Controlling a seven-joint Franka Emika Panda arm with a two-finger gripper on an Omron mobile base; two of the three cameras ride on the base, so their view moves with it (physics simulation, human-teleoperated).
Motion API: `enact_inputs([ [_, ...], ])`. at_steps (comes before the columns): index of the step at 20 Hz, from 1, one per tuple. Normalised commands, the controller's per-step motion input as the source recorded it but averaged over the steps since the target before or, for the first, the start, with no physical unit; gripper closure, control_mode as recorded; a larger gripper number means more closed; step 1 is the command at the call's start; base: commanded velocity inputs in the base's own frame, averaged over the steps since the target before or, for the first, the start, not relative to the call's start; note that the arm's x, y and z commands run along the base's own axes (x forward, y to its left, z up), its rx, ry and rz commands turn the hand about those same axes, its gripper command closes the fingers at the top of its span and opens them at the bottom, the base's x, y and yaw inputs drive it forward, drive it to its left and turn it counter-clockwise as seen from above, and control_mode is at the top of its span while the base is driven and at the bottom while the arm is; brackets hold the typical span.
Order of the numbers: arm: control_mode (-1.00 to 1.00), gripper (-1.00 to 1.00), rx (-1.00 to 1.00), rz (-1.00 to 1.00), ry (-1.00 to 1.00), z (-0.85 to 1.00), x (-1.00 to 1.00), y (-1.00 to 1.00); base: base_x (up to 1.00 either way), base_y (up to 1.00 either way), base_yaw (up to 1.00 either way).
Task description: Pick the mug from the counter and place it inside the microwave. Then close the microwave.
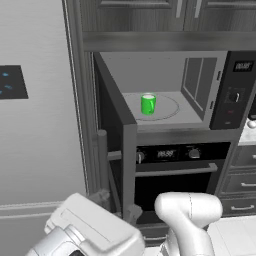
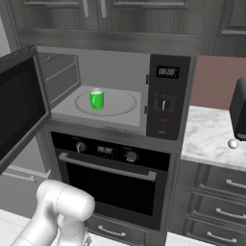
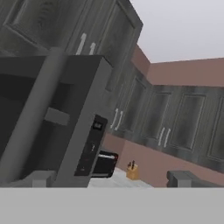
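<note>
Inside the microwave (image 2: pixel 163 96), the mug (image 2: pixel 96 100) stands upright on the turntable (image 2: pixel 122 103), left of its middle and well back from the front edge, so by my reading 1 of the 2 steps is done and only the closing is left. The door (image 2: pixel 19 108) hangs wide open to the left, its bar handle (image 3: pixel 33 113) large and close in the hand view.

Both finger tips (image 3: pixel 37 178) poke up at the bottom of the hand view, set well apart with nothing between them, so the claw looks open and empty. Its place relative to the door edge I cannot tell exactly.

Risks from here, as I judge them:
- A push landing near the hinge side would need far more force and the fingers could skid off the glass.
- An arm sweeping inside the door's arc could get caught between door and oven (image 2: pixel 113 180) front.
- A hard slam could jolt the mug; it looks short and stable, so a tip seems unlikely, yet a sliding mug near the front could block the latch.
- A push that stops early would leave the door ajar.

The desk (image 2: pixel 211 137) to the right carries a small white ball (image 2: pixel 233 143), well clear of the door's path.
</note>
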Motion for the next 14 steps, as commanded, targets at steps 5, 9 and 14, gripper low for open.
enact_inputs([
  [5, -1.00, -1.00, 0.00, 0.00, 0.05, -0.34, 0.40, 0.13, 0.00, 0.00, 0.00],
  [9, -1.00, -1.00, 0.00, 0.00, 0.02, -0.36, 0.27, 0.26, 0.00, 0.00, 0.00],
  [14, -1.00, -1.00, 0.00, 0.00, 0.01, -0.32, 0.17, 0.31, 0.00, 0.00, 0.00],
])
